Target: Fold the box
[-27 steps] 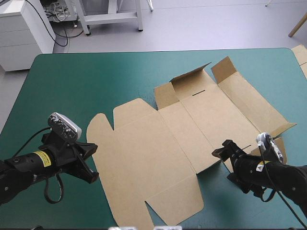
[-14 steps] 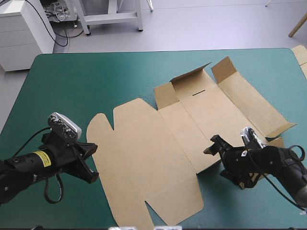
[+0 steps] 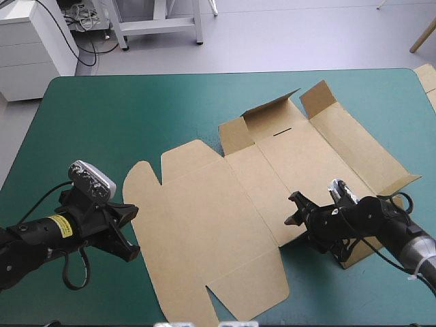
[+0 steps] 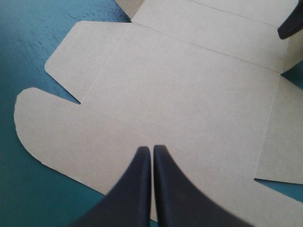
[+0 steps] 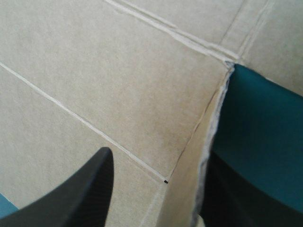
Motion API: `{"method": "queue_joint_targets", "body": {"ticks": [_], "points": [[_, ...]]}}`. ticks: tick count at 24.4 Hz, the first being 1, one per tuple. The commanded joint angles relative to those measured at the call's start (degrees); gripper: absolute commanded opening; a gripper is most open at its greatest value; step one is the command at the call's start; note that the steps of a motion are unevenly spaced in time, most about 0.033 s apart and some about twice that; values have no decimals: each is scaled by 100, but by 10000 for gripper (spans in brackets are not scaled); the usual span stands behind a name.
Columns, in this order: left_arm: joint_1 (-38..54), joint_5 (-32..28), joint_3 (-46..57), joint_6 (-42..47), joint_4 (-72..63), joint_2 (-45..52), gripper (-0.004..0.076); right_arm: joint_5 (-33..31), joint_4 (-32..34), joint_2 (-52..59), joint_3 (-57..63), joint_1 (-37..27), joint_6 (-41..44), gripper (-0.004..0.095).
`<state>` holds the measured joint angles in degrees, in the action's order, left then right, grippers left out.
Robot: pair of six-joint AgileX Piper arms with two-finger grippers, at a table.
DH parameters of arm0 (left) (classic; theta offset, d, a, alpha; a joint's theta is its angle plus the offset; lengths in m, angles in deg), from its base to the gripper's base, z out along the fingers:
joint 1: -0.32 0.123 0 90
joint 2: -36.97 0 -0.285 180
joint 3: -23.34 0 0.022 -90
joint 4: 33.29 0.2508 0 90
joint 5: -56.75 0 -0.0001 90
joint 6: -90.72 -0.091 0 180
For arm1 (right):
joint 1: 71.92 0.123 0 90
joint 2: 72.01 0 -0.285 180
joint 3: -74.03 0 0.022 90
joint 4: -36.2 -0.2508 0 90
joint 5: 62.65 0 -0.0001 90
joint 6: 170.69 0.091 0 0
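High view: the box (image 3: 225, 204) lies as a mostly flat sheet across the centre and right of the table (image 3: 136, 116), its far flaps raised at upper centre. At lower right, the right gripper (image 3: 294, 209) has its fingers apart astride a flap's edge. At lower left, the left gripper (image 4: 152, 149) holds its fingers together over the box's edge.

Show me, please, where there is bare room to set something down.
The widest bare teal-green cover lies between the table's far and left edges and the box. A narrower patch runs between the box and the far-right corner. The front is crowded: the left gripper at the box's rounded flap, the right gripper at its near-right edge.
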<state>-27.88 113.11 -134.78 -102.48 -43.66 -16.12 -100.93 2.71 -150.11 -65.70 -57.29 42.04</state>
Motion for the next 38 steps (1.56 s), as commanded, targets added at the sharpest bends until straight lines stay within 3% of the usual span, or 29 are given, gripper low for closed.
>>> {"method": "queue_joint_targets", "body": {"ticks": [1, 6, 15, 22, 38], "points": [[9, -293, -192, 32, -119, 23, -8, 48, -143, 81, -129, 14, -104, 227], [9, -282, -192, 32, -146, 23, -8, -27, -143, 81, -129, 14, -397, -19], [9, -201, -192, 32, -256, 23, -8, -104, 102, 81, -221, 14, -470, -19], [9, -246, -192, 32, -268, 23, -8, -273, 1023, -154, -702, 14, -520, -14], [9, -261, -192, 49, -289, 23, -8, -1363, 2005, -1849, -3033, 14, -2606, -16]]}}
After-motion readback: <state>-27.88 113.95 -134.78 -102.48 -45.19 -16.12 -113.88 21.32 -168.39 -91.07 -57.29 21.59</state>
